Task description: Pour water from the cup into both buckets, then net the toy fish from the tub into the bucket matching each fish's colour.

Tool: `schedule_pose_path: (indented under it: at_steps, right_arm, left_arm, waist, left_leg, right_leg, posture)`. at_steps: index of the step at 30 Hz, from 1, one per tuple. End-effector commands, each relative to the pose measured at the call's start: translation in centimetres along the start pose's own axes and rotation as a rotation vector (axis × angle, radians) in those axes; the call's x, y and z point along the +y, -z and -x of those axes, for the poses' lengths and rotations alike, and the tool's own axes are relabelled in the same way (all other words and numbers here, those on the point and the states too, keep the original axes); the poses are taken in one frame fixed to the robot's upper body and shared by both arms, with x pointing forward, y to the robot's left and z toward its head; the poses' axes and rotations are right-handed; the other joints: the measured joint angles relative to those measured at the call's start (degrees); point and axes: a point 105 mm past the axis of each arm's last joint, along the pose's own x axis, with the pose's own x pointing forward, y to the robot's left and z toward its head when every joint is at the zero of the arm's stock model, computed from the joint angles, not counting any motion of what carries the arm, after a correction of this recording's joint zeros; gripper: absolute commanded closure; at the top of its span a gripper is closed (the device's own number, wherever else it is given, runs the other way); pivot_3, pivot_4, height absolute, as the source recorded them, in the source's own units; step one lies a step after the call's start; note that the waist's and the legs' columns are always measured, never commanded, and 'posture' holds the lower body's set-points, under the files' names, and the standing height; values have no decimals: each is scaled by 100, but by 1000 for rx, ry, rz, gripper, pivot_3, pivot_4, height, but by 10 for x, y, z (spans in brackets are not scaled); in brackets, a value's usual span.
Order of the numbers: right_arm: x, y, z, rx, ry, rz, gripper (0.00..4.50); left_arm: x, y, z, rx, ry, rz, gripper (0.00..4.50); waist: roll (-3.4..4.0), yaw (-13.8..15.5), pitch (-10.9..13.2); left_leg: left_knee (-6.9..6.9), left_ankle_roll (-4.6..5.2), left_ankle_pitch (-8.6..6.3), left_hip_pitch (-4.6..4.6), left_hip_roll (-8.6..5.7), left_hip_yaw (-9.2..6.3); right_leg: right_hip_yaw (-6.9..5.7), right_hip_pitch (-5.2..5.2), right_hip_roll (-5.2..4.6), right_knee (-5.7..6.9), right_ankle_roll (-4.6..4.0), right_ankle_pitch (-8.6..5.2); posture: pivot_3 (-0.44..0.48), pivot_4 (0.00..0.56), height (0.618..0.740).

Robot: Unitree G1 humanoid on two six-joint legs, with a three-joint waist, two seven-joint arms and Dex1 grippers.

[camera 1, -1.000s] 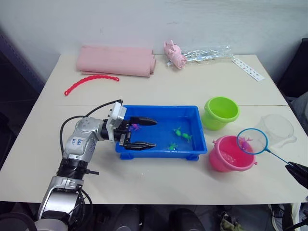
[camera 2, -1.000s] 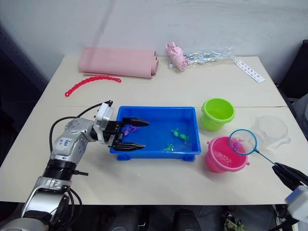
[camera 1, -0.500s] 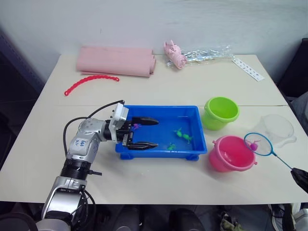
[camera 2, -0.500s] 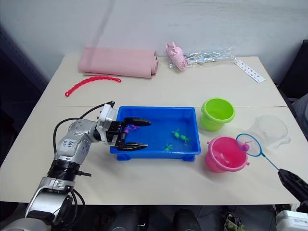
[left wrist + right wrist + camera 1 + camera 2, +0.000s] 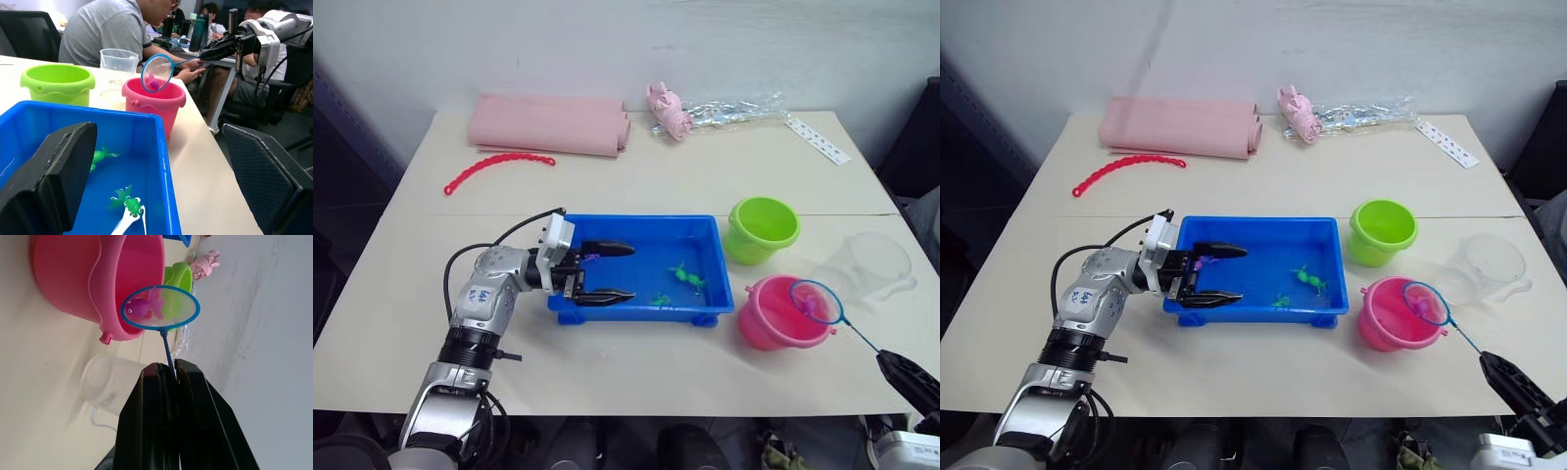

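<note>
The table (image 5: 636, 186) is pale and wide, with a seam running across its middle. Largest on it is the blue tub (image 5: 705, 294), sitting near the front centre. Behind it, toward the wall, lie a folded pink cloth (image 5: 548, 123), a red bead chain (image 5: 497, 168), a pink pig toy (image 5: 668, 110) beside a crinkled clear bag (image 5: 734, 109), and a white strip (image 5: 818, 139).

To the right of the tub stand the two pails: the green bucket (image 5: 763, 228) further back and the pink bucket (image 5: 781, 313) nearer, close to one another. The clear cup (image 5: 876, 266) stands upright just right of them.

The left gripper (image 5: 607, 270) reaches in over the tub's left end, its two black fingers spread wide with nothing between them; one finger is over the water, the other along the front rim. A small magenta fish (image 5: 590, 258) lies by the upper finger, and two green fish (image 5: 684, 277) rest in the tub's right half.

At the table's front right corner the right gripper (image 5: 168, 369) is clamped tight on the stick of the net (image 5: 816, 301). The blue hoop hangs over the right side of the pink bucket, and a pink fish (image 5: 139, 307) sits in its mesh.

People are seated beyond the table in the left wrist view.
</note>
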Motion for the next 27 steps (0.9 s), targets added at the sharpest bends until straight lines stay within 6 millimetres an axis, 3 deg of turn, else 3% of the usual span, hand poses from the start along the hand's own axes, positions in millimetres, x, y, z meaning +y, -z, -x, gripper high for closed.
schedule_pose_path:
  at_steps: [1,3,6,9,12,20,27]
  right_arm:
    - [0,-11,-1,-17,26,-21,4500]
    - [4,-22,-3,-52,20,-41,4500]
    - [-3,-17,-1,-8,53,-4,4500]
    - [6,-22,-4,-53,22,-28,4500]
    - [-1,-14,-2,-9,58,1,4500]
    - [12,-13,-2,-4,11,-2,4500]
    - [8,-14,-12,-39,58,45,4500]
  left_arm:
    - [1,-4,1,-26,-24,-32,26]
    - [2,-3,1,-28,-33,-34,26]
    - [2,0,2,-29,-43,-28,26]
    - [1,2,2,-25,-39,-27,26]
    - [3,0,3,-30,-50,-38,26]
    - [3,1,4,-24,-55,-37,26]
    - [3,0,1,-27,-45,-39,26]
  waist:
    - [0,-1,0]
    - [0,6,0]
    - [3,0,0]
    - [3,-5,0]
    - [3,-4,0]
    - [3,0,0]
    - [3,-5,0]
  left_leg:
    - [0,-1,0,0,0,0]
    - [-2,-2,1,1,1,-1]
    - [-4,-2,1,1,-1,0]
    - [-3,-2,1,1,-1,1]
    - [-4,-5,3,4,1,0]
    - [-4,-5,3,5,0,1]
    - [-5,-6,3,5,0,1]
  right_leg:
    - [0,0,0,0,0,0]
    - [0,0,1,1,-1,0]
    - [2,-2,0,4,-2,-1]
    - [4,-2,0,4,-2,-1]
    - [4,-3,2,11,-4,-2]
    - [5,-4,2,12,-5,-3]
    - [5,-4,2,13,-5,-3]
  posture:
    - [0,150,740]
    - [0,150,740]
    - [0,150,740]
    - [0,150,740]
    - [0,150,740]
    - [0,150,740]
    - [0,150,740]
